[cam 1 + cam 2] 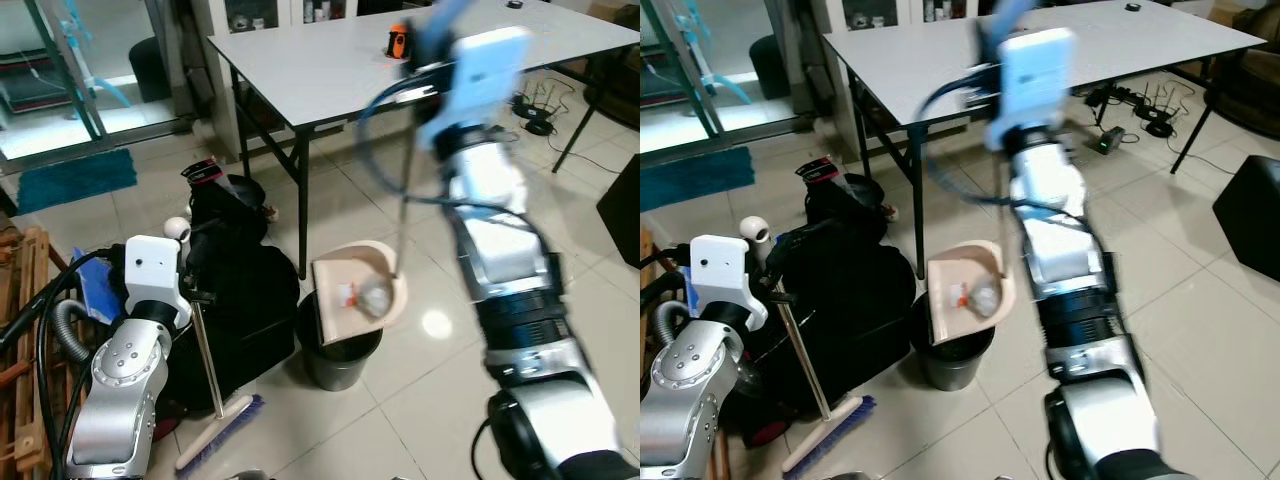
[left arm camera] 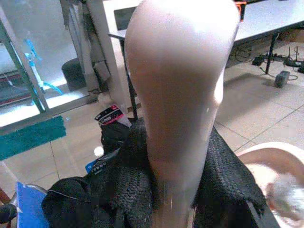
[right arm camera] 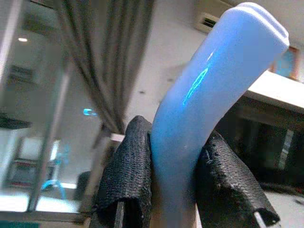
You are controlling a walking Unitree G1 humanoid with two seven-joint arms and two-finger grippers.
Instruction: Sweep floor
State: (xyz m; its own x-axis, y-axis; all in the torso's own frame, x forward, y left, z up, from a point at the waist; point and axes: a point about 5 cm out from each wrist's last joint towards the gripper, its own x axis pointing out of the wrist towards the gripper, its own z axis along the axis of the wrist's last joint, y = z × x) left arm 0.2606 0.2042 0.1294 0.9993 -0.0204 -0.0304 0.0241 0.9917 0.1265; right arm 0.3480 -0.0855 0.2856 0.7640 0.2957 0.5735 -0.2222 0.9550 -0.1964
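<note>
- Right gripper point(image 3: 178, 190) clenches the blue dustpan handle point(image 3: 209, 95); its long rod hangs at 6 o'clock, dustpan point(image 1: 360, 290) tilted over the bin point(image 1: 338, 355).
- Left gripper point(image 2: 175, 190) clasps the broom handle point(image 2: 180, 85), brush point(image 1: 222, 432) on the floor.

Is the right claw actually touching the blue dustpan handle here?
Touching. In the right wrist view, both black fingers press against the sides of the blue dustpan handle, with no gap on either side.
</note>
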